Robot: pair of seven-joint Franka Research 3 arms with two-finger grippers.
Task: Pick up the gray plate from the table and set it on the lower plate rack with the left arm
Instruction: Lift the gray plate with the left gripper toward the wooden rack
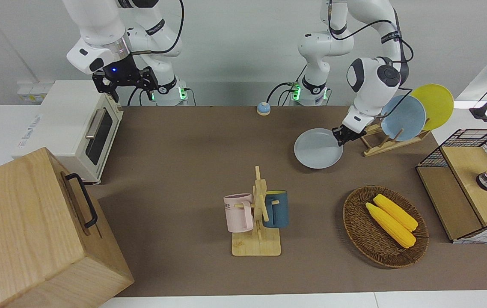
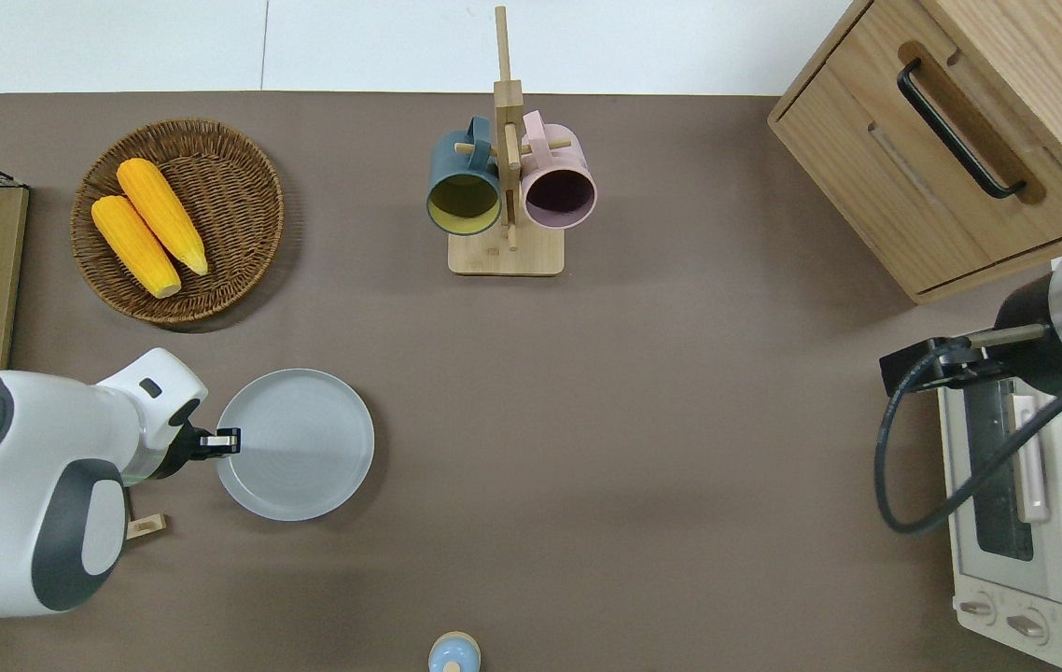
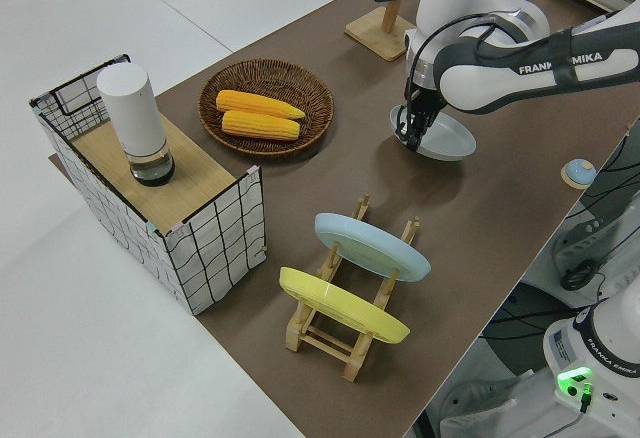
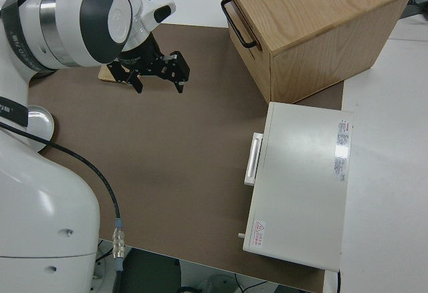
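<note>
On the bench [image 2: 643, 392], gray plate [image 2: 302, 448] tilted, left claw [image 2: 225, 441] pinching its rim beside the plate rack [image 3: 345, 333], right arm sitting parked.

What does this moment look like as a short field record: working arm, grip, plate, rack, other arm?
working arm: left gripper at the rim of the gray plate, on the edge toward the left arm's end of the table
grip: fingers closed on that rim
plate state: tilted, gripped edge raised off the table
lower plate rack: holds a light blue plate and a yellow plate; gray plate not yet on it
right arm: parked, right gripper open
</note>
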